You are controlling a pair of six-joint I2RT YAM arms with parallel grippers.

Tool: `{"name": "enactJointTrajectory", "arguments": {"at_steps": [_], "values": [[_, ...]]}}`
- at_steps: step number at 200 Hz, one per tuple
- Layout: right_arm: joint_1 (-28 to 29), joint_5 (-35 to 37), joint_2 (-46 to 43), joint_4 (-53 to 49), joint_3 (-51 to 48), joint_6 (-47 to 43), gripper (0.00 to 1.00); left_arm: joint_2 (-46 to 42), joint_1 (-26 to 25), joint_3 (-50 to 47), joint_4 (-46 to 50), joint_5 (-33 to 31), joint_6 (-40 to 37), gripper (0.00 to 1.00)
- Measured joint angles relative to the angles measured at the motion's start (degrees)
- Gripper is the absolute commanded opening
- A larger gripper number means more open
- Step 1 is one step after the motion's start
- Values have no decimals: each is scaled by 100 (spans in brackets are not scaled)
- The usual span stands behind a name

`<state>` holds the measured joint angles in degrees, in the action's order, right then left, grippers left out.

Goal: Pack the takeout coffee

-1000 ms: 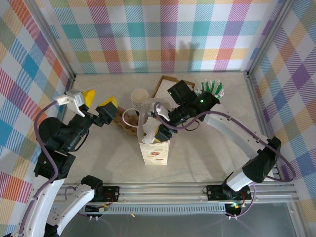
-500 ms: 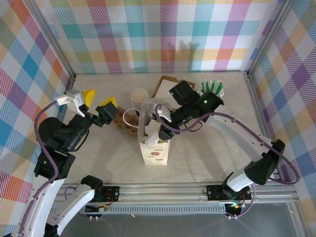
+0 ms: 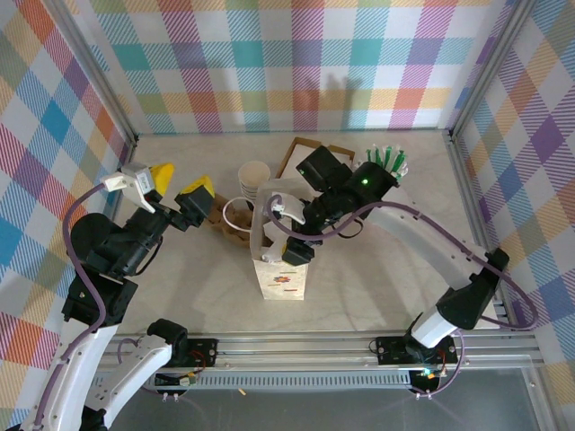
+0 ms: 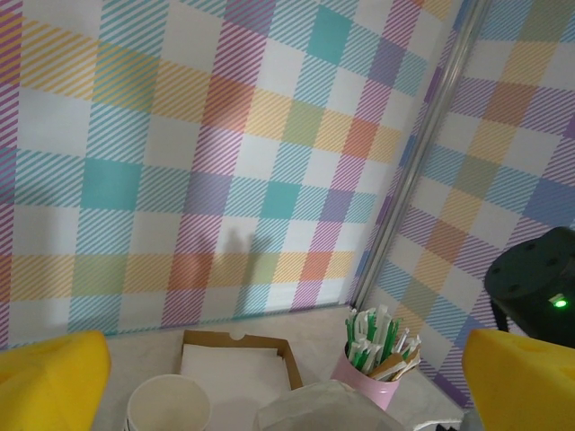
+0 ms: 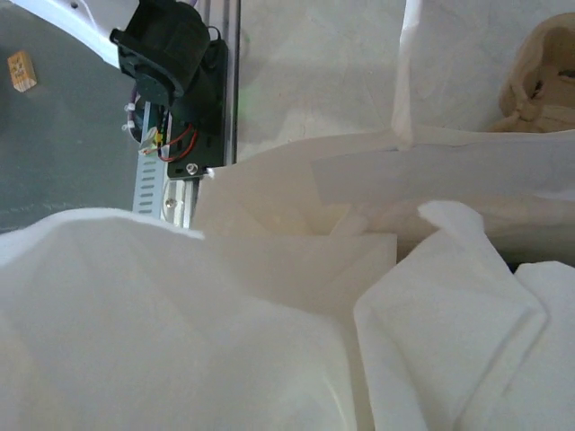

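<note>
The takeout coffee is hidden. The white paper bag (image 3: 280,274) stands upright at the table's middle, and my right gripper (image 3: 286,235) reaches down into its mouth, one yellow-tipped finger (image 3: 296,254) at the bag's right rim. Its jaws look open. The right wrist view looks into the bag (image 5: 296,180) at crumpled white napkins (image 5: 440,314) that cover the jaws. My left gripper (image 3: 177,184) hovers open and empty, left of the bag, yellow fingertips (image 4: 49,377) wide apart.
A stack of lidless cups (image 3: 254,178), a cardboard cup carrier (image 3: 232,221), a brown napkin box (image 3: 301,154) and a pink cup of sticks (image 3: 384,162) stand behind the bag. Checked walls close three sides. The rail (image 3: 296,346) runs along the near edge.
The right gripper has stayed at about the same height in the bag's mouth. The white napkin that stuck out of the bag's mouth now shows less from above. The left arm has not moved.
</note>
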<state>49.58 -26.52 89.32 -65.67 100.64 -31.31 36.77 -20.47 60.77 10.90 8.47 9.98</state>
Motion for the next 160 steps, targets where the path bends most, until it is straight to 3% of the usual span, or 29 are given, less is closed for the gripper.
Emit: {"name": "enactJointTrajectory", "arguments": {"at_steps": [20,29,82,114,160], "values": [[0,90,-210,11,-2,-7,88,-13,0,-26,-2,0,0,100],[0,105,-297,24,-2,-7,84,-13,0,-44,-2,0,0,100],[0,20,-190,-138,33,-81,13,-15,0,-66,0,0,2,100],[4,76,166,-302,153,-31,8,-22,0,-96,-9,2,9,100],[136,647,981,-769,815,85,12,-24,0,-184,-4,2,90,100]]}}
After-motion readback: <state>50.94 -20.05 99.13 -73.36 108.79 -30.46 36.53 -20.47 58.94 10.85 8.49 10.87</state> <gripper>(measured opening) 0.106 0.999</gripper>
